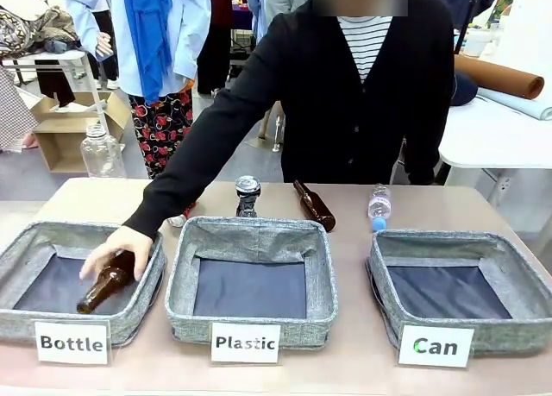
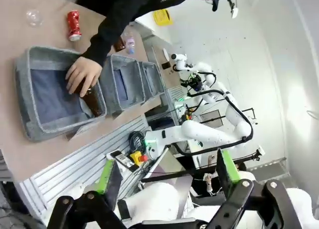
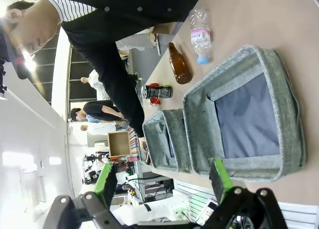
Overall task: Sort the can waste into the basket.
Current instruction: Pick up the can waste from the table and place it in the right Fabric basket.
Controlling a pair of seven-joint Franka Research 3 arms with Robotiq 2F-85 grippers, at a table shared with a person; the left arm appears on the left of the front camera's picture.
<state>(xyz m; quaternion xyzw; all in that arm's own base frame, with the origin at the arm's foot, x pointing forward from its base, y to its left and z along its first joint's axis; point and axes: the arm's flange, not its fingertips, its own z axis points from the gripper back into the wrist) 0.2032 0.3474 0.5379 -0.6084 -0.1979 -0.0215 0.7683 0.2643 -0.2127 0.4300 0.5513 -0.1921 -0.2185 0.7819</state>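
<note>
The silver-topped dark grey can stands crushed behind the middle basket and lies sideways in the right wrist view. Just left of it the red can peeks out from behind the person's sleeve; the left wrist view shows it lying on the table. The grey basket labelled "Can" sits at the right with nothing in it, beyond my right gripper, which is open. My left gripper is open too, held off the table's near side, far from the cans.
The person's hand lowers a brown bottle into the "Bottle" basket. The "Plastic" basket stands in the middle. Another brown bottle and a small clear bottle lie behind the baskets; a large clear bottle stands far left.
</note>
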